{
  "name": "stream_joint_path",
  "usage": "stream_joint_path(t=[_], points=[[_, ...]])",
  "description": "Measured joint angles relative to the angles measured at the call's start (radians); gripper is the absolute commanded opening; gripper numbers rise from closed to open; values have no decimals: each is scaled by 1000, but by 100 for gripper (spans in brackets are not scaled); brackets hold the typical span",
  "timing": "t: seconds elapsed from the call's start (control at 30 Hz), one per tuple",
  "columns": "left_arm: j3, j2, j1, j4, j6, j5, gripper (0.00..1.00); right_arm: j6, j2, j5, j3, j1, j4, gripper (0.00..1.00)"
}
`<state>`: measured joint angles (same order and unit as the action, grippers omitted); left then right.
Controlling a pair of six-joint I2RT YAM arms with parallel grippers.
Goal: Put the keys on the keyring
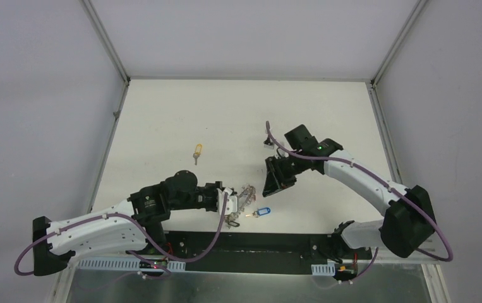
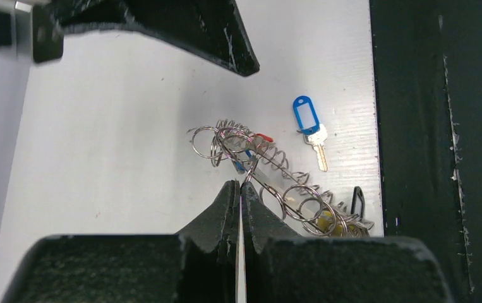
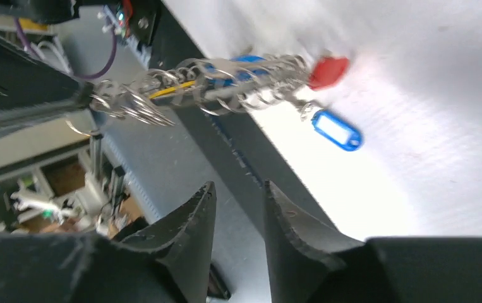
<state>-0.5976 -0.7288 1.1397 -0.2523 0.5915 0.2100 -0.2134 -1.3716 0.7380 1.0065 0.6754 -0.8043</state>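
The keyring [image 1: 246,194] is a floppy grey coil of wire near the table's front edge. My left gripper [image 1: 230,197] is shut on one of its rings and holds it lifted; in the left wrist view the jaws [image 2: 241,184] pinch the wire of the coil [image 2: 270,161]. Red [image 3: 328,69], yellow [image 2: 322,221] and black [image 2: 357,203] tags hang among the coils. A blue-tagged key [image 1: 262,213] lies loose on the table beside the ring [image 2: 307,120]. A yellow-headed key [image 1: 196,151] lies farther back. My right gripper [image 1: 267,186] is open and empty, just right of the keyring [image 3: 225,79].
The black strip along the table's front edge [image 2: 434,158] runs right beside the keyring and the blue key. The white table [image 1: 238,120] is walled on three sides. The arms' bases stand at the near edge.
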Motion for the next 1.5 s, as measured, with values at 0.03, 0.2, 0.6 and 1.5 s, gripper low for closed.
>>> stream_joint_path(t=[0.03, 0.2, 0.6, 1.5], points=[[0, 11, 0, -6, -13, -12, 0, -4, 27, -21, -21, -21, 17, 44], [0, 72, 0, -16, -30, -48, 0, -19, 123, -70, -80, -86, 64, 48], [1, 124, 0, -26, 35, -56, 0, -72, 16, -116, -138, -96, 116, 38], [40, 205, 0, -108, 180, -51, 0, -249, -328, -343, 11, 187, 58, 29]])
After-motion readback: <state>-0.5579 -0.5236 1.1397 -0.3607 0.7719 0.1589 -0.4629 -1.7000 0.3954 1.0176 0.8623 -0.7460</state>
